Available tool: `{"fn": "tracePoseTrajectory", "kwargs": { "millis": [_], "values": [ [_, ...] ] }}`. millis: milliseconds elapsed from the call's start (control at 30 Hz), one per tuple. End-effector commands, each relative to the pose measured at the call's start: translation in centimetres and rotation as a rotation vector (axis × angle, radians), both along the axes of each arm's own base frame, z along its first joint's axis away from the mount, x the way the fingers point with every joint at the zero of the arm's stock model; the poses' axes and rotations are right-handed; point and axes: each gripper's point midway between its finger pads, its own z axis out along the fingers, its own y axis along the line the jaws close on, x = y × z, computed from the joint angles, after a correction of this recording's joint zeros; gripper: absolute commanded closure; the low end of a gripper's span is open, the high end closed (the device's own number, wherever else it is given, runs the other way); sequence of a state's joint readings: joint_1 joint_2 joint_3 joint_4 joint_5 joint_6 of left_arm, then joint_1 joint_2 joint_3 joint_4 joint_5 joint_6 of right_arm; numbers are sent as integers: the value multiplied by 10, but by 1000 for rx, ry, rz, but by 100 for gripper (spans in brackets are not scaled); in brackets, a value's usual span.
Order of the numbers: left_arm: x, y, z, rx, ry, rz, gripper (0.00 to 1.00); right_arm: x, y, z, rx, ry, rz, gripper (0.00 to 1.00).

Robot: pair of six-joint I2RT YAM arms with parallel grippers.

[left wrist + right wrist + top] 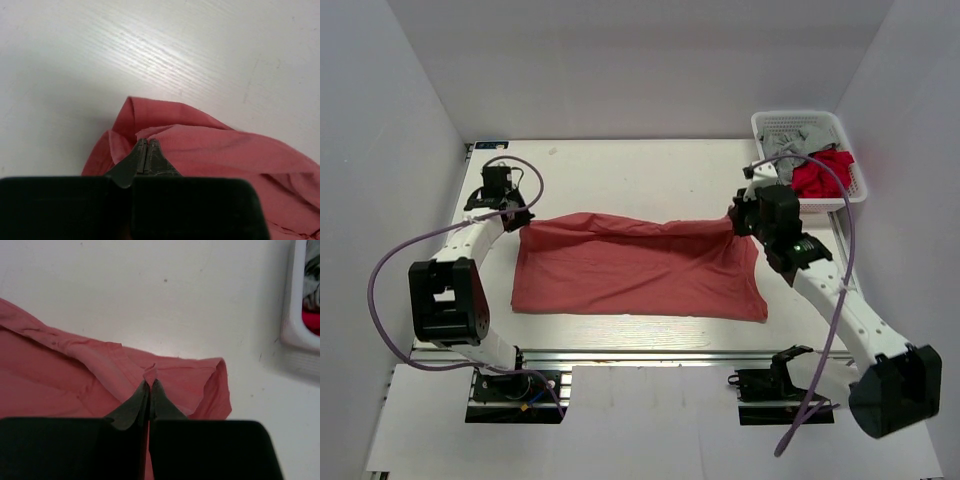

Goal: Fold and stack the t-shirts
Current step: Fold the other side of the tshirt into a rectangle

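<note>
The salmon-red t-shirt lies spread across the table's middle. My left gripper is shut on its far left corner; in the left wrist view the gripper pinches the cloth. My right gripper is shut on its far right corner; in the right wrist view the gripper holds a small fold of the hem. The far edge hangs slack between both grippers. The brighter red t-shirt and the grey t-shirt lie in the basket.
A white mesh basket stands at the far right corner, its rim also in the right wrist view. White walls close in the table on three sides. A metal rail runs along the near edge.
</note>
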State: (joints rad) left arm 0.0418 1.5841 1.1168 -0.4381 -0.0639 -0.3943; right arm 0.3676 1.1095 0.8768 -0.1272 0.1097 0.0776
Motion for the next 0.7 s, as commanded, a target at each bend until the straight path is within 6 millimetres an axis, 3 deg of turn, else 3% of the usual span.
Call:
{"fn": "tracePoseTrajectory", "kwargs": {
  "millis": [0, 67, 100, 200, 233, 300, 333, 400, 433, 467, 500, 533, 633, 667],
  "values": [
    [-16, 11, 18, 50, -36, 65, 100, -31, -6, -15, 24, 82, -26, 100],
    [-30, 14, 8, 50, 2, 100, 100, -46, -11, -17, 39, 107, -48, 100],
    [-40, 18, -3, 62, 43, 126, 100, -60, -13, -33, 32, 164, -36, 100],
    [-58, 22, -7, 54, 65, 213, 100, -85, -14, -60, 56, 250, -42, 100],
    [-69, 22, -19, 50, 109, 222, 98, -91, -13, -65, 85, 277, -56, 100],
    [-85, 26, -24, 57, 144, 276, 73, -110, -8, -78, 144, 330, -37, 100],
    [-100, 27, -29, 51, 202, 300, 67, -125, -10, -101, 157, 409, -60, 84],
    [-119, 35, -31, 57, 258, 378, 53, -147, -7, -110, 231, 499, -85, 76],
    [-135, 36, -32, 72, 310, 400, 31, -160, -8, -120, 230, 550, -84, 64],
    [-143, 39, -33, 88, 335, 416, 22, -168, -11, -119, 228, 561, -88, 43],
    [-141, 43, -22, 98, 312, 451, 7, -168, -11, -112, 247, 535, -88, 33],
    [-144, 43, -15, 97, 306, 451, 0, -163, -11, -96, 272, 483, -83, 10],
    [-127, 35, 4, 49, 226, 398, 0, -147, -9, -71, 286, 394, -77, 10],
    [-107, 22, 16, -22, 149, 337, 0, -144, -7, -66, 272, 378, -57, 10]
  ]
}}
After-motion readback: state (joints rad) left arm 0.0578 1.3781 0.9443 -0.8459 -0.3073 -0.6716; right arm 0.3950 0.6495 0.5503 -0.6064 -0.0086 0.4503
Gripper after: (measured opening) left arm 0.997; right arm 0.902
